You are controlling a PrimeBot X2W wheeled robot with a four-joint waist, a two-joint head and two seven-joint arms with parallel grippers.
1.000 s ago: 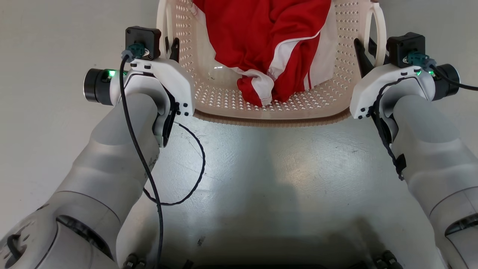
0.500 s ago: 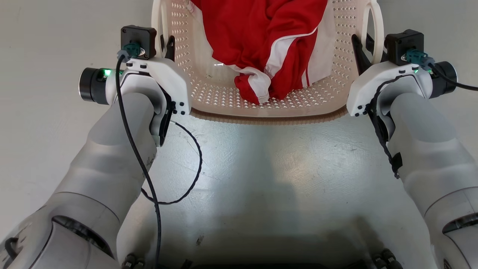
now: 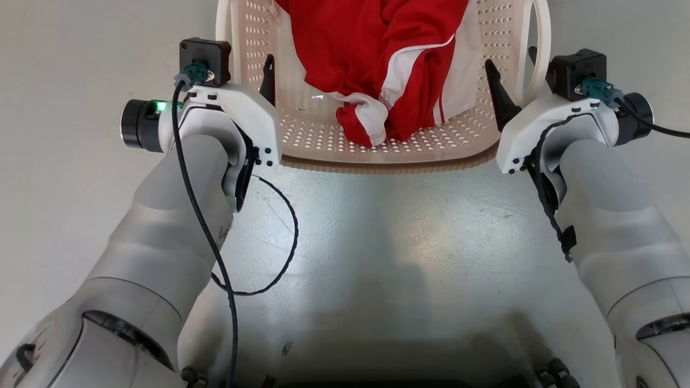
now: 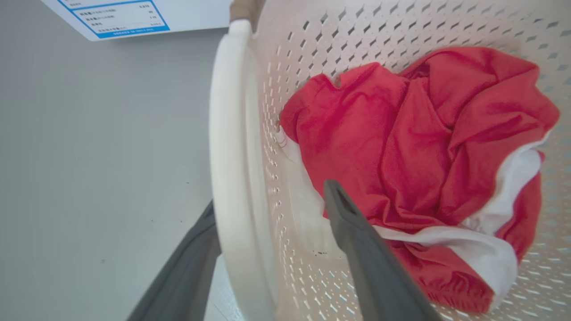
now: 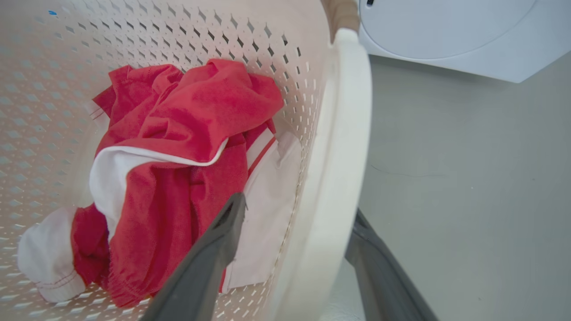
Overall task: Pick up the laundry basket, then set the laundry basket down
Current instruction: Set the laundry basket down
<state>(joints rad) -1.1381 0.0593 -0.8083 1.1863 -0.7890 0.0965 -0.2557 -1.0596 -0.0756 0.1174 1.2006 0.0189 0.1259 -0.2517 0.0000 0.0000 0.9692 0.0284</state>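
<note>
The laundry basket point(image 3: 302, 134) sits on the grey floor point(image 3: 377, 242), right between the 2 arms. Both sets of fingers stand wide apart and grip nothing.

The left gripper point(image 4: 270, 196) straddles the left loop handle point(image 4: 227, 133). 1 dark finger is outside the white loop, and the other is inside the basket with its tip just over the red and white garment point(image 4: 424, 156). There is clear space between that inner finger and the perforated wall. The outer finger passes behind the loop, and whether it touches cannot be told.

Over on the other side, the right gripper point(image 5: 298, 207) mirrors it. The right loop handle point(image 5: 343, 133) runs up between its 2 fingers, with the inner one over the garment's white panel and the outer one on the floor side.

Beyond the right fingertips, past the basket's brown rim point(image 5: 340, 13), a white appliance point(image 5: 446, 31) stands on the floor. In the head view the garment lies heaped ahead of both fingertips, between them.
</note>
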